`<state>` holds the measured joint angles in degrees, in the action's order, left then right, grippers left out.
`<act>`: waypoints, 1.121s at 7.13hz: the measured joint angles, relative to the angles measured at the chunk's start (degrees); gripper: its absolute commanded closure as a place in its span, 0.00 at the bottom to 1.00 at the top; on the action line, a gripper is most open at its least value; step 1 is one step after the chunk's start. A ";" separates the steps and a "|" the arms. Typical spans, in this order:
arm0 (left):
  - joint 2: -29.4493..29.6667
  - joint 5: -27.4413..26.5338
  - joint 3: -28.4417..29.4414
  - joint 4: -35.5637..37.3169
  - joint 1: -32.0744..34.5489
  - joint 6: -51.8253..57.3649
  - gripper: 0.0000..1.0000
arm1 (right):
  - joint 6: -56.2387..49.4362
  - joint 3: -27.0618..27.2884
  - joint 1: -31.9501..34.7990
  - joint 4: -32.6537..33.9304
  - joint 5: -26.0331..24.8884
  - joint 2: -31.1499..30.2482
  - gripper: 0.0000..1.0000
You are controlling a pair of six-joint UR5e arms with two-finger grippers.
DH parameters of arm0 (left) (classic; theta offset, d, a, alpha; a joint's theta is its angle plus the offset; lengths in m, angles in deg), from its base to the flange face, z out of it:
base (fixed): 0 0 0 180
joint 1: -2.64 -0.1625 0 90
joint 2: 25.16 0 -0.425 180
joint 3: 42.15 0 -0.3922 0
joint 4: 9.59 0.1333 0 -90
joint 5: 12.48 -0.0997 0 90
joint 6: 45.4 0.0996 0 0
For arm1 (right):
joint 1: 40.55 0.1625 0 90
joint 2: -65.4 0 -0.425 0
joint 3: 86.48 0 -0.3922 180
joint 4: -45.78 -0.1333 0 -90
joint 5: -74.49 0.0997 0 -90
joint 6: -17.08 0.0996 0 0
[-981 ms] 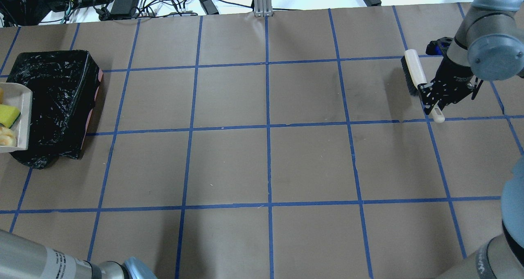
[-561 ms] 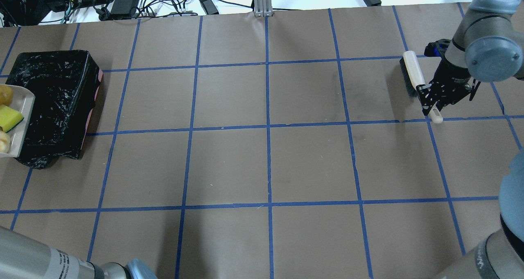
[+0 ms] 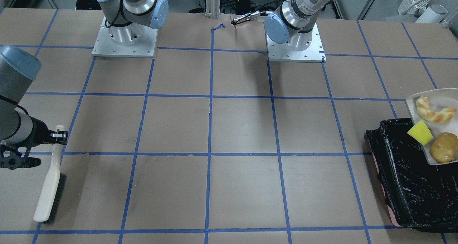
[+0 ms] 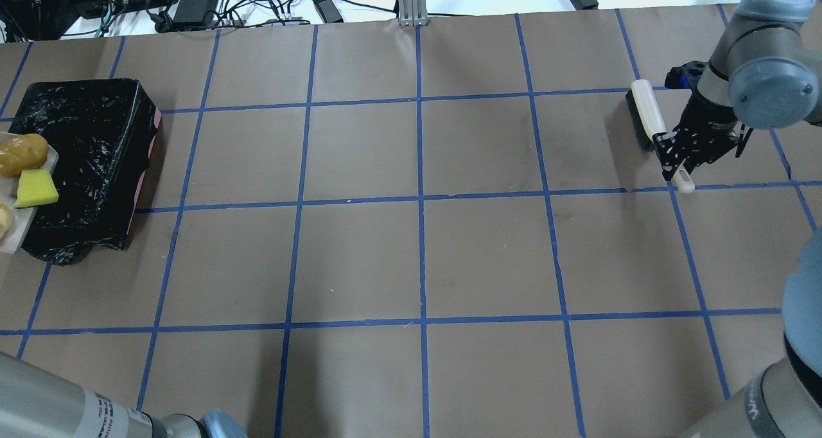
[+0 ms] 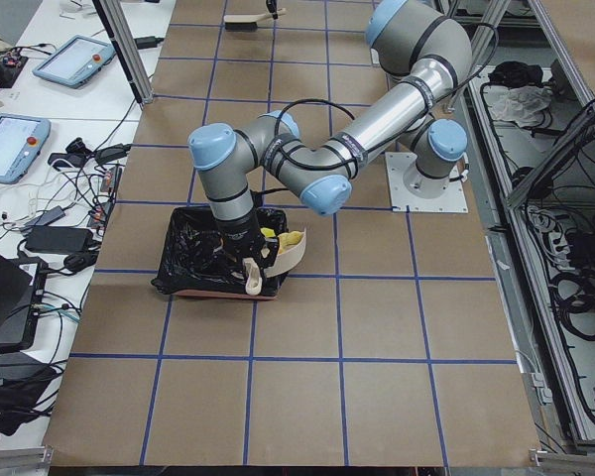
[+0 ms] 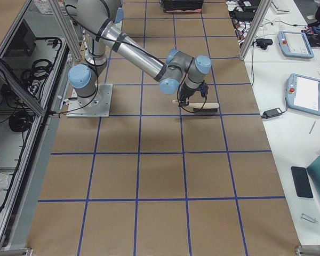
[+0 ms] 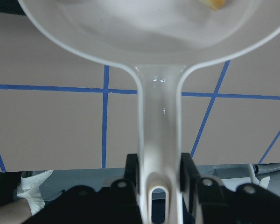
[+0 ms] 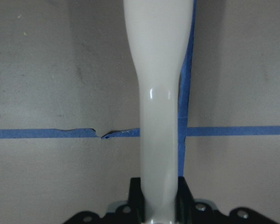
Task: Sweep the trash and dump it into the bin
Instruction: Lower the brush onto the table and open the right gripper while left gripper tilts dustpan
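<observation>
The bin (image 4: 96, 162), lined in glossy black plastic, sits at the table's left end. Over its outer edge hangs a beige dustpan (image 3: 415, 98), tilted toward the bin. On the pan lie the trash pieces: a tan crust (image 3: 434, 111), a yellow sponge wedge (image 3: 420, 133) and a golden-brown lump (image 3: 444, 148). My left gripper (image 7: 159, 170) is shut on the dustpan handle (image 7: 159, 116). Far to the right, my right gripper (image 4: 677, 158) is shut on the handle of a white brush (image 4: 644, 113), whose dark bristles rest on the table.
Brown paper with a blue tape grid covers the table (image 4: 417, 258). Cables and power bricks (image 4: 192, 1) lie beyond the far edge. The two arm bases (image 3: 123, 40) stand at the robot's side. Tablets (image 6: 304, 93) sit on a side bench.
The dustpan has tipped further over the bin, and the sponge and lump have slid toward its front lip. The brush and right gripper stayed in place.
</observation>
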<state>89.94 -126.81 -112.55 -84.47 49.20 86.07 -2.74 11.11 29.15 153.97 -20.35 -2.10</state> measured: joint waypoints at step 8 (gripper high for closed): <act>1.62 -3.36 2.52 2.72 1.38 2.22 1.00 | 1.65 -4.65 0.25 -4.12 -0.65 -9.50 0.00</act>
<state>91.56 -130.17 -110.03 -81.75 50.58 88.29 -1.09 6.46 29.40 149.85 -21.00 -11.60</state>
